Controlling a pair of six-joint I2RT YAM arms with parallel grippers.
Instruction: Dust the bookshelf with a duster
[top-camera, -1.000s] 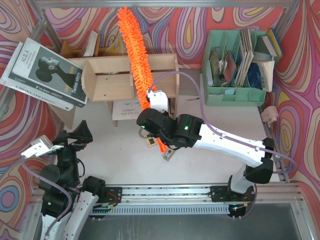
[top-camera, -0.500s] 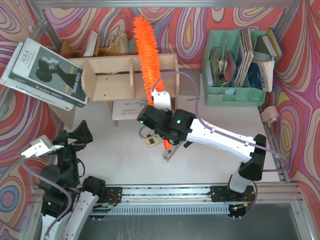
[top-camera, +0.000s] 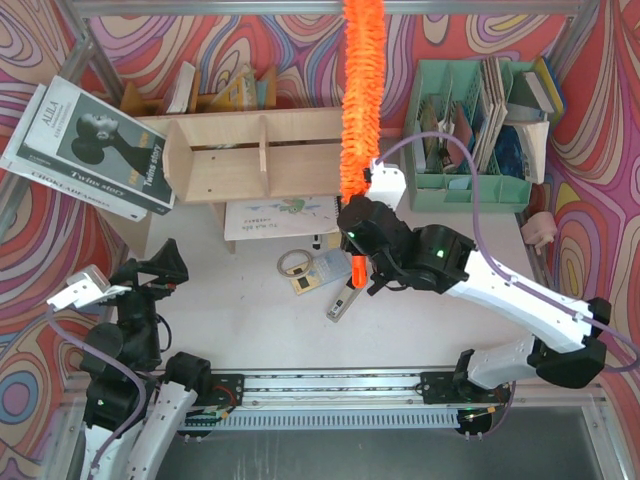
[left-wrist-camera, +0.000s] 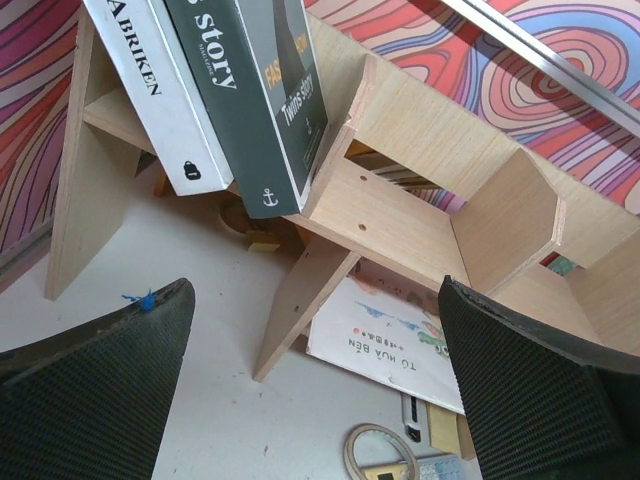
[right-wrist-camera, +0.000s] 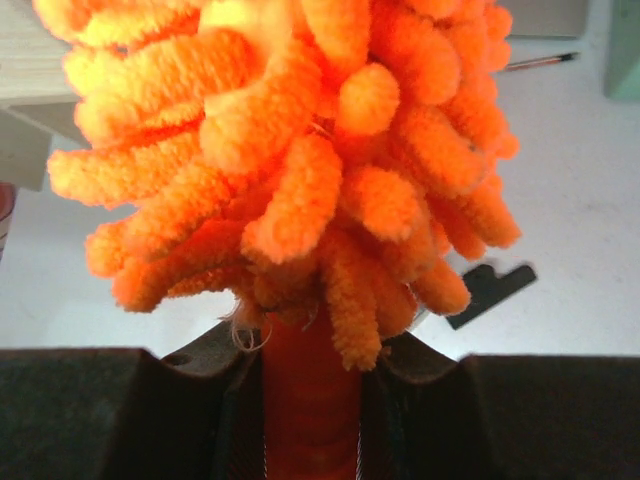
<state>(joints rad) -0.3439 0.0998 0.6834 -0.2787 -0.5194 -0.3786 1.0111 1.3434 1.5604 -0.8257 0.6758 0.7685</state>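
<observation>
The plywood bookshelf (top-camera: 255, 150) stands at the back left of the table, its two compartments split by a divider; it also shows in the left wrist view (left-wrist-camera: 430, 200). The orange fluffy duster (top-camera: 361, 90) points away from me, its head past the shelf's right end. My right gripper (top-camera: 357, 222) is shut on the duster's orange handle (right-wrist-camera: 310, 400), just below the fluffy head (right-wrist-camera: 290, 150). My left gripper (top-camera: 160, 268) is open and empty at the near left, its black pads (left-wrist-camera: 95, 345) wide apart.
Large books (top-camera: 90, 145) lean on the shelf's left end. A mint-green organiser (top-camera: 475, 130) with books stands at the back right. A picture book (top-camera: 275, 215), a tape ring (top-camera: 292, 264) and small items (top-camera: 340, 300) lie in front of the shelf.
My right arm has swung the duster to the right, from across the shelf's middle to past its right end, and the head now points straight back. The left arm has barely moved.
</observation>
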